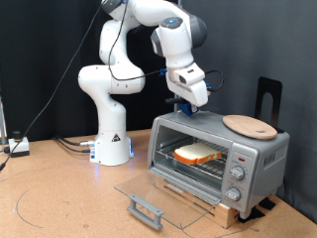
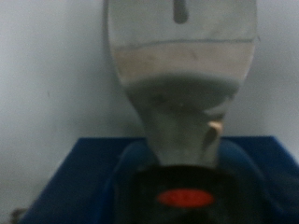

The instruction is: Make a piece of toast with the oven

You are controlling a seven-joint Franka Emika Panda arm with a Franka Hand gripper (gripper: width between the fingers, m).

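In the exterior view the oven (image 1: 213,159) is seen on a wooden slatted base (image 1: 230,209) on the counter (image 1: 59,198), towards the view's right. Its glass door (image 1: 149,190) is dropped fully open and lies flat in front of the opening, the handle (image 1: 145,208) at its near edge. The piece of toast (image 1: 197,153) is already inside, resting flat on the wire rack (image 1: 193,162), in the middle of the cavity. A round wooden board (image 1: 249,125) lies on the oven's roof, towards the view's right.

The hand (image 1: 185,108) is held just above the roof of the oven, over its end at the view's left, with something blue at the fingers. The toast is therefore found below the hand and slightly towards the view's right, with the roof of the oven between them; the open door lies lower still, towards the view's bottom left. The knobs (image 1: 236,177) on the front panel are set well off to the view's right of the hand.

The hand is clenched on something, though the exterior view is small there, and the wrist view is blurred, with only a pale shape above a dark blue surface and a red mark made out. What is held between the fingers cannot be confirmed.
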